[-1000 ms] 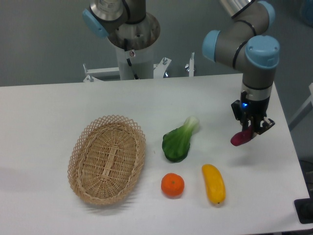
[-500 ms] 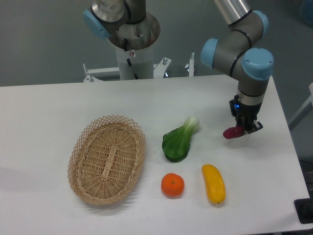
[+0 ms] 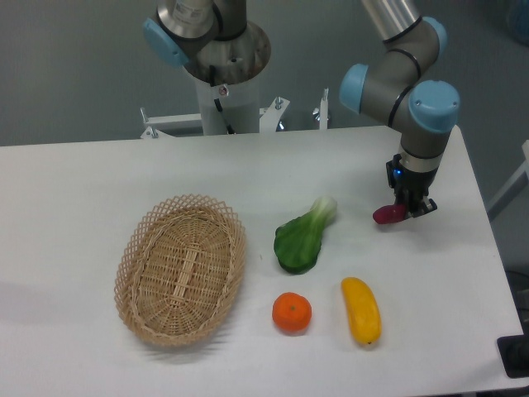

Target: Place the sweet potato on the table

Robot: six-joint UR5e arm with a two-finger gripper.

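While the gripper (image 3: 411,206) points down over the right side of the table (image 3: 99,174), its fingers pinch the sweet potato (image 3: 388,214), whose magenta end sticks out to the left of them. Whether the tuber touches the tabletop cannot be told; it sits low, close to the surface. Left of it lies a green bok choy (image 3: 302,237), below that a round orange (image 3: 292,313) and a yellow fruit (image 3: 362,310). An oval wicker basket (image 3: 181,268) rests well apart, further left.
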